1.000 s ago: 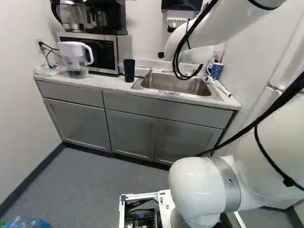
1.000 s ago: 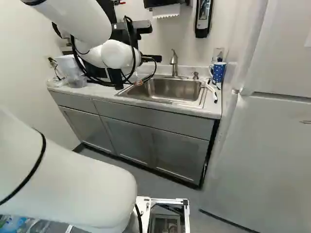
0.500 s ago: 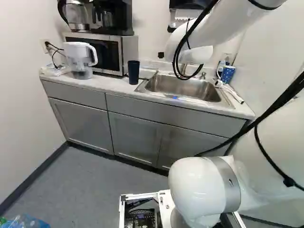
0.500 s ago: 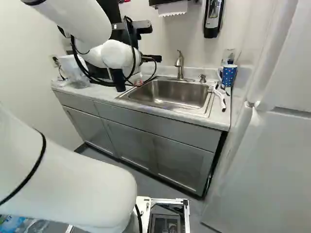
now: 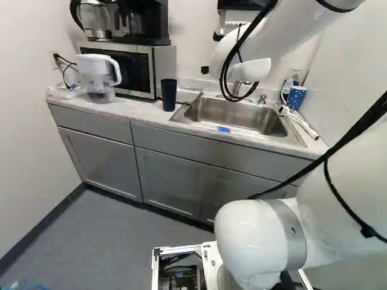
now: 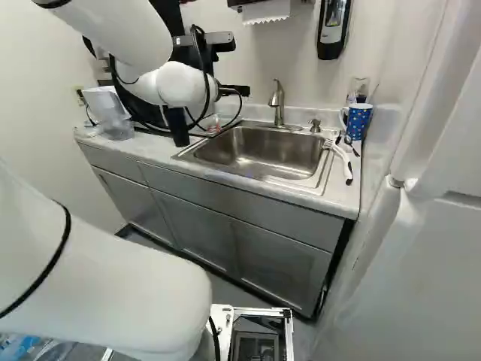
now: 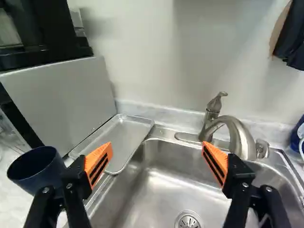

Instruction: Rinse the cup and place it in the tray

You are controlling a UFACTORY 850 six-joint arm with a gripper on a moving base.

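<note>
At the upper left of the right base view, part of my gripper (image 6: 234, 90) shows beyond the white arm, left of the faucet. In the wrist view the gripper (image 7: 156, 154) stands open above the sink's near-left area, nothing between its orange pads. The dark blue cup (image 7: 39, 168) stands upright on the counter, beside and partly behind one finger; the left base view shows this cup (image 5: 169, 95) between microwave and sink. A shallow metal tray (image 7: 124, 135) lies between microwave and sink, partly behind that same finger. The sink (image 7: 166, 190) has a curved faucet (image 7: 232, 130) at its back.
The microwave (image 5: 136, 69) carries coffee equipment; a water pitcher (image 5: 98, 75) stands beside it. Right of the sink are a dotted mug (image 6: 356, 120) and a white-handled brush (image 6: 343, 161). Grey cabinets (image 5: 169, 175) front the counter, and a white fridge (image 6: 417, 248) stands to the right.
The base has moved, shifting the whole scene and bringing the counter a little nearer. Against its lowest joint the arm looks unchanged. The cup has kept its place on the counter.
</note>
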